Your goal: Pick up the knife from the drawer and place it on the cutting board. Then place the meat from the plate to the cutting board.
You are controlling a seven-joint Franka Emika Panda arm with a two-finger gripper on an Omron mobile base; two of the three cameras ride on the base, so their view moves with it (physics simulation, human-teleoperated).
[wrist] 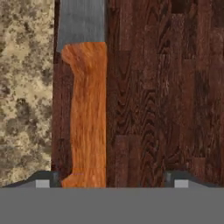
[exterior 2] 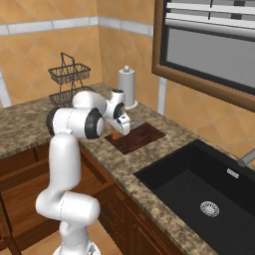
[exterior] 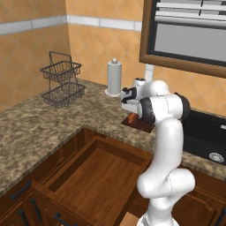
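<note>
Close under the hand camera lies the knife [wrist: 85, 118], its orange-brown handle running up the picture and the grey blade at the top, flat along the left edge of the cutting board [wrist: 162, 96], with speckled desk [wrist: 24, 87] just beyond that edge. The two dark tips of the pincer [wrist: 111, 178] stand well apart at the bottom, one to either side of the handle's end, so the pincer is spread and grips nothing; by my judgement the knife has been let go onto the board, and the wide gap is there to clear the handle on the way up. From the right base view the pincer [exterior 2: 122, 128] hangs low over the near end of the board [exterior 2: 142, 137], a sliver of handle showing beneath it, and the black sink [exterior 2: 199, 194] lies beside the board. From the left base view the arm's own elbow covers most of the board, yet this side alone gives the drawer [exterior: 95, 170], pulled out below the desk edge with a bare wooden floor, which fits the knife having come from it. Meat and plate I cannot make out.
</note>
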